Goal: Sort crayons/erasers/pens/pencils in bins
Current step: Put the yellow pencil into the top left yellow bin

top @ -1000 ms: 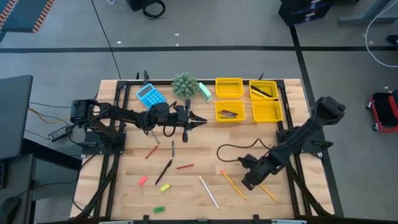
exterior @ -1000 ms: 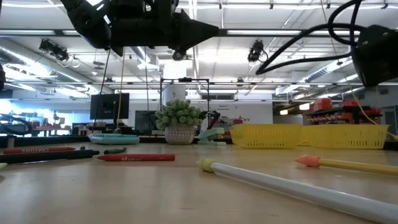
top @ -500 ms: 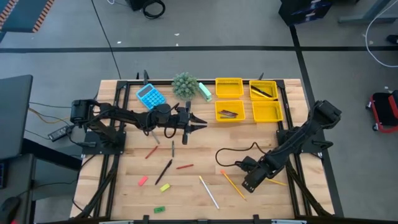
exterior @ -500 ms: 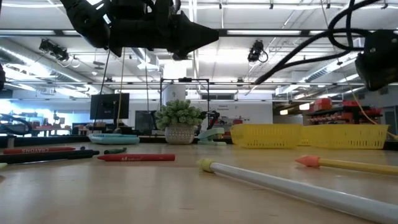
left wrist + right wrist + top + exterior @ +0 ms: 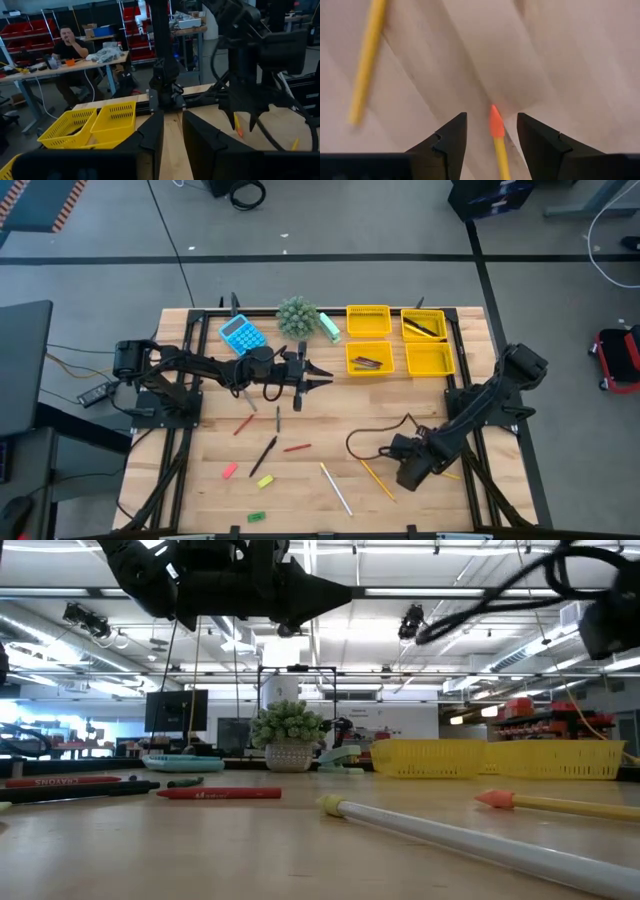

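Right claw (image 5: 490, 137) low over the wooden counter (image 5: 310, 480), fingers spread wide on either side of an orange-tipped pencil (image 5: 496, 137), not yet touching it; seen from above, still moving over the counter's right front (image 5: 413, 470), near the yellow pencils (image 5: 377, 478) lying there. Second yellow pencil (image 5: 366, 60) blurred off to one side in the right wrist view.

Left claw (image 5: 318, 375) held in the air over mid-counter, just short of the bins, fingers parted a little around nothing (gap plain in the left wrist view (image 5: 172, 137)).

Four yellow bins (image 5: 368, 320) grouped at the far right of the counter: dark pens (image 5: 370, 363) in the near-left one, a few sticks in the far-right one (image 5: 424, 326), contents of the other two not clear.

Loose on the near half: two red crayons (image 5: 243, 424) and (image 5: 296, 448), a black pen (image 5: 263, 455) between them, a shorter grey pen (image 5: 278, 419) just behind, a whitish pencil (image 5: 336, 488) to the right. Near the front edge, three erasers: pink (image 5: 229, 471), yellow (image 5: 265, 480), green (image 5: 257, 517).

Blue calculator (image 5: 241, 334) and small potted plant (image 5: 297, 315) at the far edge, left of the bins. Seated person (image 5: 70, 47) at a desk in the room beyond.
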`<state>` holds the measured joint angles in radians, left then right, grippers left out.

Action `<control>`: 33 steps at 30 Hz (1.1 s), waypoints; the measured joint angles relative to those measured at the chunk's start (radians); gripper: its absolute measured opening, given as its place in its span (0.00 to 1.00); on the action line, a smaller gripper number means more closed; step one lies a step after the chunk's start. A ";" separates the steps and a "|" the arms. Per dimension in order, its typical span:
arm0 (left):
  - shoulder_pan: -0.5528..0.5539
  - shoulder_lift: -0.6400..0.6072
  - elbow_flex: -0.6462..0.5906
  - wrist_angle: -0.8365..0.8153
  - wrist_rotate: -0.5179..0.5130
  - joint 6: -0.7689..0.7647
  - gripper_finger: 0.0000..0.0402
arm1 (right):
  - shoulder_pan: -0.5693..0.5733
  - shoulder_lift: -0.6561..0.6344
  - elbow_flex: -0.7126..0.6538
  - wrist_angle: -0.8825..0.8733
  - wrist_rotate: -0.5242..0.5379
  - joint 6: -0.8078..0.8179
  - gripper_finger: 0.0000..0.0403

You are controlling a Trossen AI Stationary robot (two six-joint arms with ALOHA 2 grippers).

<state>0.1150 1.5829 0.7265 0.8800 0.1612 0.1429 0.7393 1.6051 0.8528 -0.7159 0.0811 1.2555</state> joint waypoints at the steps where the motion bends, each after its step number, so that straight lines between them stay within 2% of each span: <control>1: 0.000 0.000 0.000 0.000 0.000 0.000 0.20 | 0.008 0.013 0.000 0.004 0.000 -0.007 0.44; 11: 0.000 0.000 0.000 -0.002 0.000 0.000 0.21 | 0.036 0.056 0.000 0.007 -0.006 -0.004 0.42; 21: 0.000 0.000 0.000 -0.002 0.000 0.000 0.20 | 0.037 0.072 0.003 0.014 0.041 -0.025 0.17; 24: 0.000 0.000 0.000 -0.003 0.000 0.000 0.21 | 0.041 0.078 0.001 0.022 0.046 -0.055 0.13; 33: -0.002 0.000 0.000 -0.016 0.000 -0.001 0.22 | 0.067 0.080 -0.004 0.019 0.063 -0.050 0.12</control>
<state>0.1135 1.5826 0.7265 0.8635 0.1612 0.1421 0.8068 1.6852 0.8486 -0.6968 0.1442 1.2053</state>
